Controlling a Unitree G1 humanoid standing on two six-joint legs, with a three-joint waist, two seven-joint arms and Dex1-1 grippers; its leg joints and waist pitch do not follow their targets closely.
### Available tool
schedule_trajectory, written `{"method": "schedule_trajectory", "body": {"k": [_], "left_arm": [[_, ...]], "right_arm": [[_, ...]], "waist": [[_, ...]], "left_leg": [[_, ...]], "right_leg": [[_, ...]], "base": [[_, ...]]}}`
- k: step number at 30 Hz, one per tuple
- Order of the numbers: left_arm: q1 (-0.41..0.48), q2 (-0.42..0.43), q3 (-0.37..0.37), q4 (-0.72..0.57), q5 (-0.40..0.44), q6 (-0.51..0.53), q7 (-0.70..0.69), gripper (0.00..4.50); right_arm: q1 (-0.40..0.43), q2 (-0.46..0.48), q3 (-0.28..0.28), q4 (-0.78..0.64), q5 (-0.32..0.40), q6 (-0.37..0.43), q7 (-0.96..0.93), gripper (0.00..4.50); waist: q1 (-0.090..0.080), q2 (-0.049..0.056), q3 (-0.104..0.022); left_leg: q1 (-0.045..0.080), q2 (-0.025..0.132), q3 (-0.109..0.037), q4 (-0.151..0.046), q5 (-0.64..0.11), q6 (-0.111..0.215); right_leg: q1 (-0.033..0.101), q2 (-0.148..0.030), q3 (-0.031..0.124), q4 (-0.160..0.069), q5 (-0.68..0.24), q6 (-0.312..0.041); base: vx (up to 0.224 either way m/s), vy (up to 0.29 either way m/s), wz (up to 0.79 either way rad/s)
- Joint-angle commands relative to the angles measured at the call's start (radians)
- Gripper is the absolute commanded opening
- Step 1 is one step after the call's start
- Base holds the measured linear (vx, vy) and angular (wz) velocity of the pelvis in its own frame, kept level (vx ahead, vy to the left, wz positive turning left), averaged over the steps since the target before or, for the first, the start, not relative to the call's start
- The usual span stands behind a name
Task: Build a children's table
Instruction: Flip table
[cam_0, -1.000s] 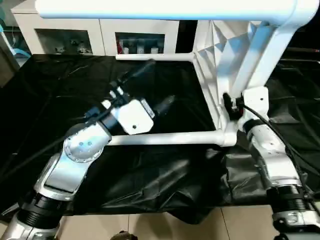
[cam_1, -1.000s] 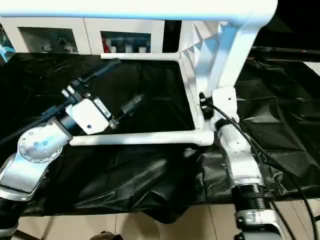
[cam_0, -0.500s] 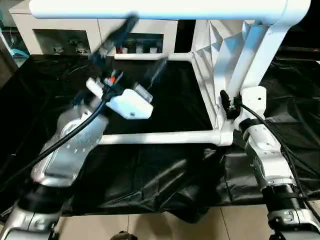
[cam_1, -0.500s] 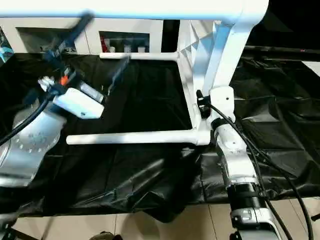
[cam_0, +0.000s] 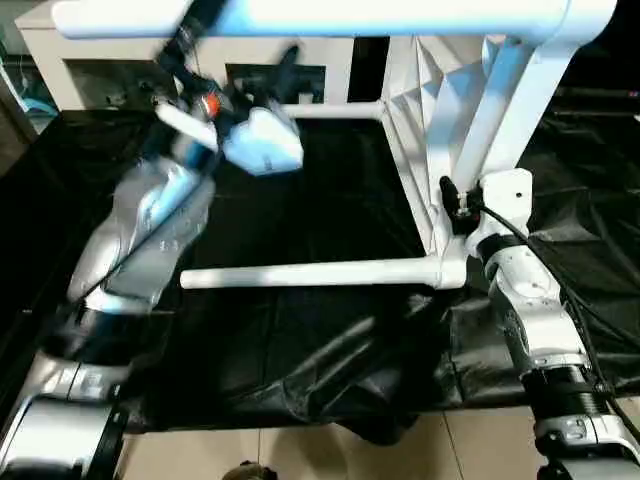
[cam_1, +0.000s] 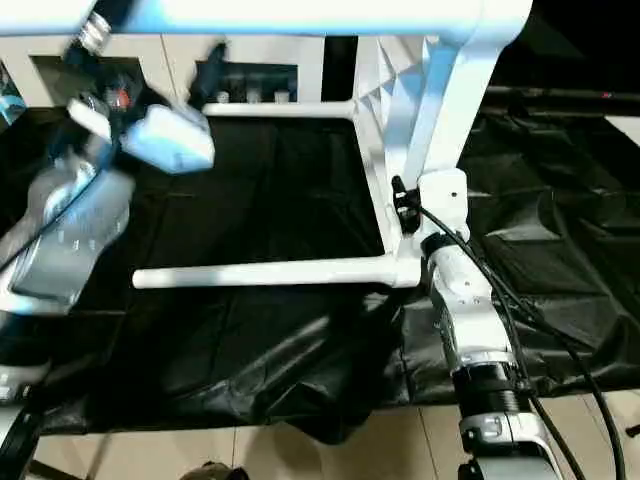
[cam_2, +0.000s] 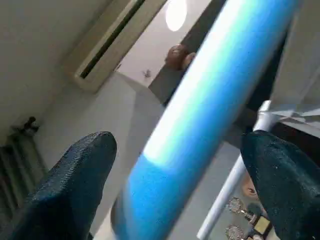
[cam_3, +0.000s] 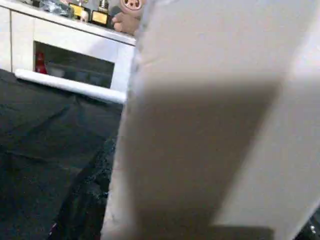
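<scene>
Small white plastic children's table (cam_0: 440, 150) on its side on black sheet (cam_0: 300, 350), near right edge, legs sticking out. My left gripper (cam_2: 175, 185): jaws wide around top leg (cam_0: 330, 18), not squeezing. Right gripper (cam_0: 455, 212) pinches tabletop rim. Looks light, stiff, slippery; grab legs near sockets.

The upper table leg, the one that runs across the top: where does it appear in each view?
Left eye view: upper table leg spans the top edge.
Right eye view: same.
Left wrist view: a thick diagonal tube between the open left gripper fingers.
Right wrist view: cannot tell.
Shared landmark: white cabinet.
</scene>
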Motion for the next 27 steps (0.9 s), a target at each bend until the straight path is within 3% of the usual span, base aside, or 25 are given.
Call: {"method": "schedule_trajectory", "body": {"k": [1, 9, 11, 12, 16, 27], "left_arm": [[-0.016, -0.008, 0.010, 0.006, -0.017, 0.005, 0.009, 4.22], [-0.036, -0.020, 0.022, 0.038, -0.033, 0.036, 0.006, 3.72], [-0.055, -0.018, 0.021, 0.060, -0.032, 0.035, 0.011, 3.63], [-0.055, -0.018, 0.021, 0.060, -0.032, 0.035, 0.011, 3.35], [-0.064, -0.024, 0.016, 0.073, -0.046, 0.040, 0.000, 3.25], [-0.066, -0.020, 0.051, 0.096, -0.069, 0.065, 0.001, 2.75]], "right_arm": [[-0.025, -0.007, 0.013, -0.008, -0.036, -0.025, 0.005, 2.13], [-0.018, -0.006, 0.018, -0.009, -0.041, -0.051, 0.008, 2.12], [-0.017, -0.006, 0.021, -0.010, -0.043, -0.058, 0.010, 2.12], [-0.017, -0.006, 0.021, -0.010, -0.043, -0.058, 0.010, 2.11], [-0.012, -0.009, 0.028, -0.014, -0.050, -0.076, 0.015, 2.11], [0.004, -0.042, 0.031, -0.041, -0.065, -0.103, 0.038, 2.10]], "waist": [[0.007, 0.005, -0.073], [0.008, 0.009, -0.071], [0.009, 0.017, -0.071], [0.008, 0.014, -0.071], [0.011, 0.022, -0.072], [0.018, 0.024, -0.072]], "left_leg": [[0.037, 0.085, -0.060, -0.070, -0.264, -0.010], [0.038, 0.086, -0.061, -0.072, -0.281, -0.010], [0.038, 0.085, -0.061, -0.072, -0.284, -0.012], [0.038, 0.085, -0.061, -0.071, -0.284, -0.011], [0.038, 0.084, -0.061, -0.070, -0.279, -0.007], [0.035, 0.084, -0.059, -0.068, -0.261, 0.014]], "right_leg": [[0.020, -0.065, 0.035, -0.058, -0.041, -0.217], [0.020, -0.065, 0.035, -0.060, -0.064, -0.219], [0.019, -0.065, 0.035, -0.059, -0.062, -0.219], [0.019, -0.064, 0.035, -0.060, -0.058, -0.218], [0.021, -0.067, 0.036, -0.059, -0.051, -0.224], [0.020, -0.067, 0.036, -0.063, -0.083, -0.219]], "base": [[0.000, 0.000, 0.00], [0.000, 0.000, 0.00], [0.000, 0.000, 0.00], [0.000, 0.000, 0.00], [0.000, 0.000, 0.00], [0.000, 0.000, 0.00]]}}
